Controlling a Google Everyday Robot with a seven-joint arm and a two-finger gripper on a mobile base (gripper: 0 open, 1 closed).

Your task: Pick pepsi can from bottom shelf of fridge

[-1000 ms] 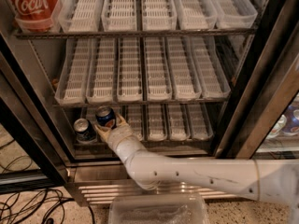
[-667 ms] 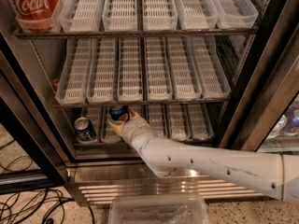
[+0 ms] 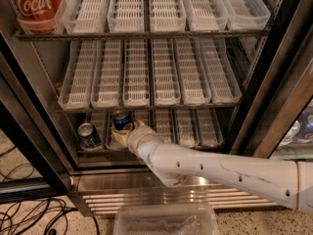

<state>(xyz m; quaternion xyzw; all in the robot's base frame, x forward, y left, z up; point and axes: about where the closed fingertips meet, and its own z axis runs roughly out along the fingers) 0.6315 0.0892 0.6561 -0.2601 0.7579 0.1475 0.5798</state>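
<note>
The fridge [image 3: 34,131] stands open with whitish slatted racks. On the bottom shelf [image 3: 195,131] my gripper [image 3: 126,131] reaches in from the lower right on a white arm. It is shut on the pepsi can [image 3: 122,122], a blue can with a silver top and a round red-white-blue logo. The can is upright, held between the yellowish fingers [image 3: 117,138], just above the second lane from the left. A second blue can [image 3: 89,135] sits tilted in the leftmost lane, apart from the gripper.
A large red Coca-Cola can [image 3: 35,4] stands on the top rack at the left. The middle rack [image 3: 151,77] hangs just above the gripper. A steel sill and ribbed grille [image 3: 161,199] lie below. A clear plastic bin [image 3: 166,220] and cables [image 3: 29,214] are on the floor.
The gripper has moved to the right with the pepsi can in it, away from the tilted can at the left. The arm has swung to the right.
</note>
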